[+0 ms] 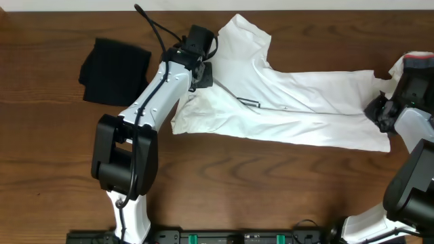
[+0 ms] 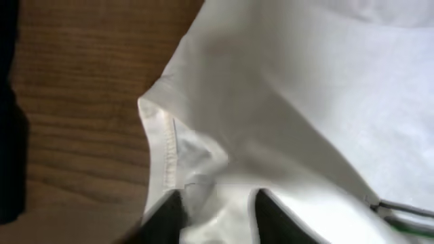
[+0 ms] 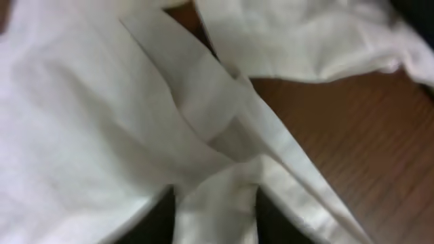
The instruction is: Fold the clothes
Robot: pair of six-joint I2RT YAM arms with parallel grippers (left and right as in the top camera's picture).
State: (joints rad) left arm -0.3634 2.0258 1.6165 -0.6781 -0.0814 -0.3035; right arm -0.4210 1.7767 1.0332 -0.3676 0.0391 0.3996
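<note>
The large white T-shirt (image 1: 305, 108) lies stretched across the wooden table, one sleeve pointing to the back (image 1: 244, 37). Its small dark chest print (image 1: 249, 103) faces up. My left gripper (image 1: 201, 70) is at the shirt's left end. In the left wrist view its fingers (image 2: 217, 211) are open over a fold of white cloth (image 2: 305, 102) by a hemmed edge. My right gripper (image 1: 382, 112) is at the shirt's right end. In the right wrist view its fingers (image 3: 215, 211) are open over bunched white cloth (image 3: 81, 122).
A folded black garment (image 1: 114, 70) lies at the back left on the table (image 1: 237, 183). A white and red item (image 1: 415, 62) sits at the far right edge, behind my right arm. Bare wood shows in front of the shirt.
</note>
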